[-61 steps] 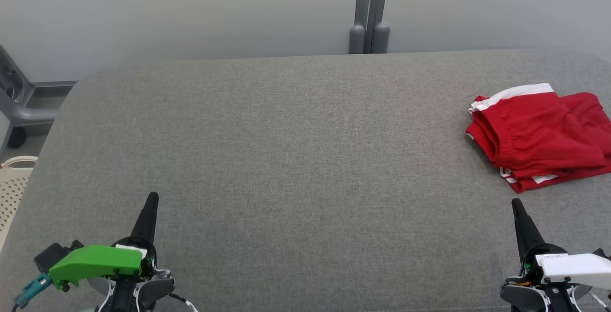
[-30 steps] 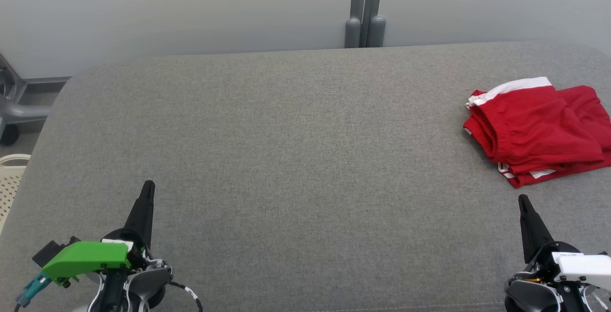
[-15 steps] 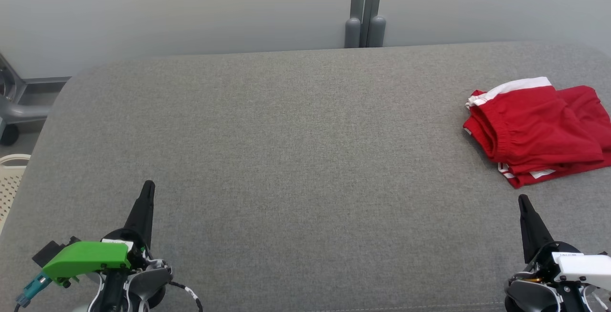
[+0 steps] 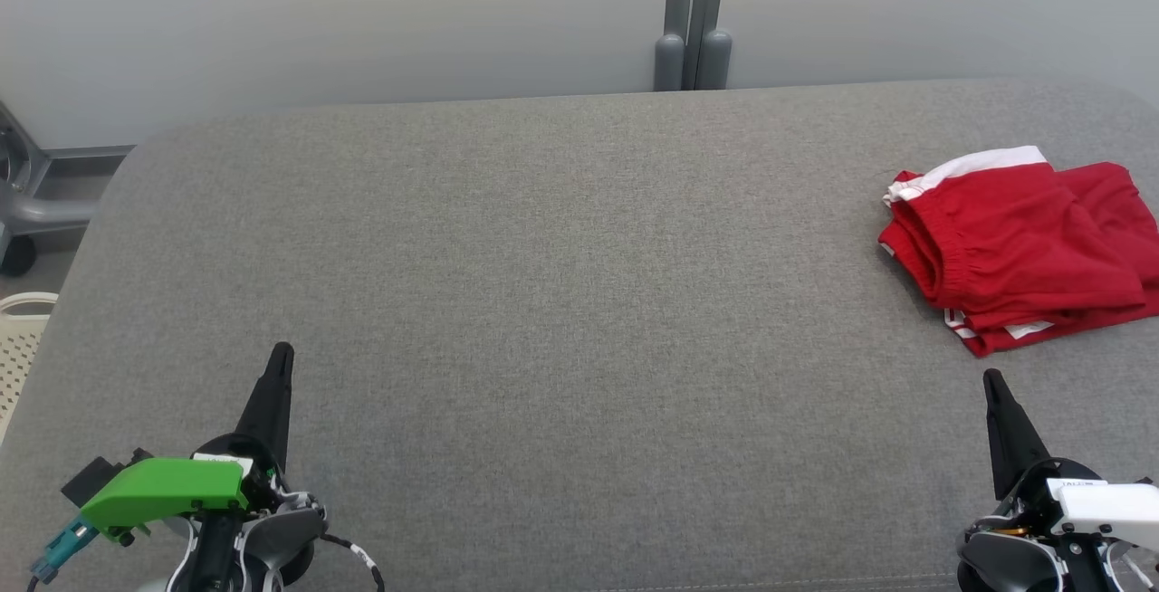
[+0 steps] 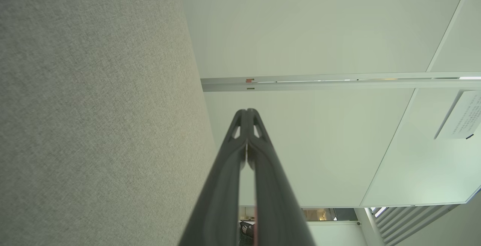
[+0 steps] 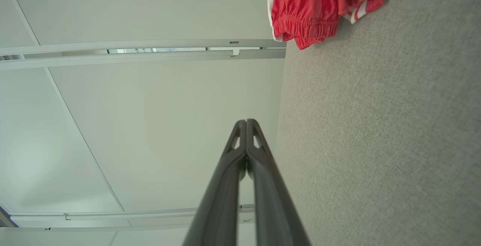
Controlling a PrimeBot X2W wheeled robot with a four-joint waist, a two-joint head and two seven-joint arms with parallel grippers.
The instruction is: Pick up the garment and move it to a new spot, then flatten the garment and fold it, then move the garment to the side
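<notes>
Red-and-white cloth garment [image 4: 1014, 248], seemingly folded, lies aside on grey fabric bench [image 4: 561, 302]; left end effector [image 4: 281, 352] and right end effector [image 4: 991, 378] parked clear, closed, empty.

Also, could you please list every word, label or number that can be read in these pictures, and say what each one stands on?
No text is legible.
White paper notice on the pale wall, left wrist view: printed lines, too small to read.
Small white label at the base of the right hand: too blurred to read.
White markings on the folded red shorts: partly hidden, unreadable.
</notes>
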